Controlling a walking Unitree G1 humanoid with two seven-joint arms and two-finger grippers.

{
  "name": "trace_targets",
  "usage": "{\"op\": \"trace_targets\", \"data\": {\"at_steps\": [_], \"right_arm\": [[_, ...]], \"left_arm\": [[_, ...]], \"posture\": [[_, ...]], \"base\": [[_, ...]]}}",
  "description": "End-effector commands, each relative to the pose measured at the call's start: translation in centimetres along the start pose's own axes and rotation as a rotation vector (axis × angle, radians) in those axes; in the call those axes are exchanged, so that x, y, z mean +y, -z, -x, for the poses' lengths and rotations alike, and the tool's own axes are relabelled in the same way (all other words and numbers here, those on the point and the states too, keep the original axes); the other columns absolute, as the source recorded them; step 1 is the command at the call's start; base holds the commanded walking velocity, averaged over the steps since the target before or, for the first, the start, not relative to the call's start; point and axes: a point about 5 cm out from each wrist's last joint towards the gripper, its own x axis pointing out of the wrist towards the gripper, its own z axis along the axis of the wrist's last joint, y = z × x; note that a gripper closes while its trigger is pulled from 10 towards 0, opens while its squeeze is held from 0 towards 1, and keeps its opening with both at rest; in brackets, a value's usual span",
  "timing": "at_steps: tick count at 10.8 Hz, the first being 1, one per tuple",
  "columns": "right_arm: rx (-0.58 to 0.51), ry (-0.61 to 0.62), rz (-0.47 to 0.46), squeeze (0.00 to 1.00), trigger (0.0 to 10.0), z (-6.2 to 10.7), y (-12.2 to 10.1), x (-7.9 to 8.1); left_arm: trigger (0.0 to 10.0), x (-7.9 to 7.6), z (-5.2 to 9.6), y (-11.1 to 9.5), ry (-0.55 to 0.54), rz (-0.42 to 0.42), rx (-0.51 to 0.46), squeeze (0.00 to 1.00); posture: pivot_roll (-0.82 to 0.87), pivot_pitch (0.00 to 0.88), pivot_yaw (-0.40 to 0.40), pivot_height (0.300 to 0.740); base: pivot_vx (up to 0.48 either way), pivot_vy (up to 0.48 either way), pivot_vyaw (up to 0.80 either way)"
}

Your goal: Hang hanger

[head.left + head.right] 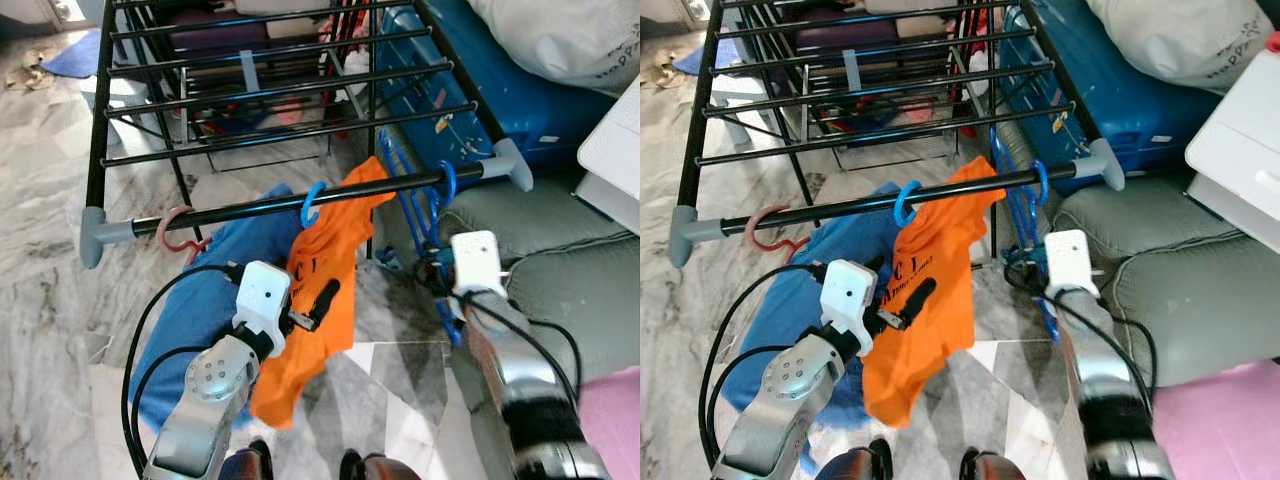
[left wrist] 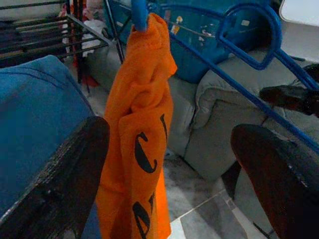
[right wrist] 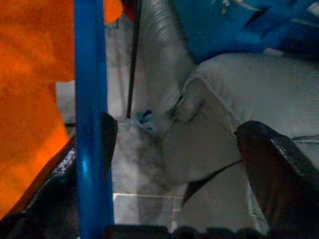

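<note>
An empty dark blue hanger [image 1: 415, 215] hangs by its hook [image 1: 446, 182] near the right end of the drying rack's front rail [image 1: 250, 207]. My right gripper [image 3: 179, 134] is open just below and beside it, and the hanger's blue bar [image 3: 89, 99] crosses in front of one finger. An orange shirt [image 1: 325, 270] hangs mid-rail from a light blue hook [image 1: 312, 203]. My left gripper [image 1: 318, 303] is open, in front of the shirt, with nothing held.
A pink hanger [image 1: 175, 232] holds a blue garment [image 1: 215, 290] at the rail's left end. A grey sofa [image 1: 560, 260], a blue suitcase [image 1: 470, 80], a white bag [image 1: 570, 35] and a white box [image 1: 615, 150] crowd the right. The marble floor [image 1: 60, 250] lies on the left.
</note>
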Motion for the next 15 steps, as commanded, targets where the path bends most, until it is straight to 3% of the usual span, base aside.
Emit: {"op": "trace_targets", "data": {"at_steps": [1, 5, 8, 10, 12, 13, 15], "right_arm": [[-0.012, 0.018, 0.004, 1.0, 10.0, 0.5, -0.1, -0.3], [-0.031, 0.01, 0.007, 1.0, 10.0, 2.0, 0.1, -0.6], [-0.027, -0.114, -0.041, 1.0, 10.0, 2.7, 0.5, 0.9], [-0.083, -0.104, -0.008, 1.0, 10.0, 3.1, -0.1, 0.4], [-0.094, -0.089, -0.004, 0.37, 10.0, 3.5, 0.0, 0.2], [-0.093, -0.094, 0.002, 0.0, 10.0, 3.9, 0.2, 0.6], [-0.094, -0.085, 0.007, 0.0, 10.0, 4.1, 0.3, 0.5]], "left_arm": [[10.0, 0.3, 0.2, 0.3, -0.027, 0.001, 0.008, 0.0], [10.0, 0.2, -0.2, 0.4, -0.028, -0.007, 0.01, 0.0], [10.0, 0.1, -0.3, 0.6, -0.008, -0.023, 0.017, 0.0], [10.0, 0.2, -0.2, 0.6, -0.019, -0.03, 0.019, 0.0], [10.0, 0.1, -0.1, 1.1, -0.024, -0.041, 0.041, 0.0], [10.0, 0.0, -0.2, 1.1, -0.017, -0.041, 0.04, 0.0], [10.0, -0.2, -0.2, 1.2, 0.005, -0.054, 0.046, 0.0]], "posture": [[-0.07, 0.182, -0.029, 0.74], [-0.09, 0.183, -0.021, 0.74], [-0.08, 0.177, -0.018, 0.74], [-0.08, 0.171, -0.019, 0.74], [-0.09, 0.16, -0.023, 0.74], [-0.09, 0.157, -0.022, 0.74], [-0.09, 0.15, -0.021, 0.74]], "base": [[0.0, 0.0, 0.0], [0.0, 0.0, 0.0], [0.0, 0.0, 0.0], [0.0, 0.0, 0.0], [0.0, 0.0, 0.0], [-0.307, 0.0, 0.0], [-0.339, 0.0, 0.0]]}}
